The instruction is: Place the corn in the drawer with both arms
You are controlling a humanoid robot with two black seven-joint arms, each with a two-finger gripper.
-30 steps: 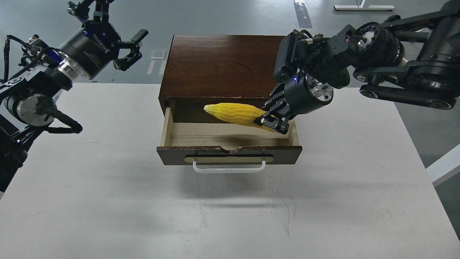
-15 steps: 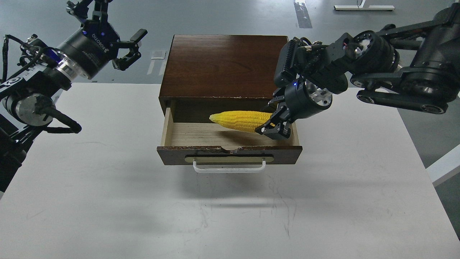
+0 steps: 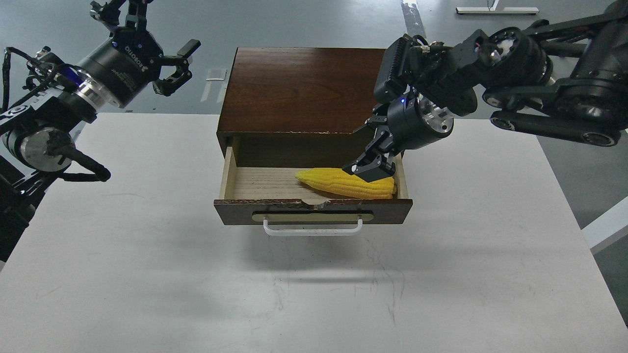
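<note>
Corn (image 3: 349, 183) lies in drawer (image 3: 312, 211), 3 o'clock side | right gripper (image 3: 371, 169) open above it, corn released | left gripper (image 3: 169, 66) spread, empty.

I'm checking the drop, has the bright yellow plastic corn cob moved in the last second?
Yes. The bright yellow plastic corn cob has moved down and right, from near the dark wood cabinet's opening onto the pale drawer's floor.
</note>
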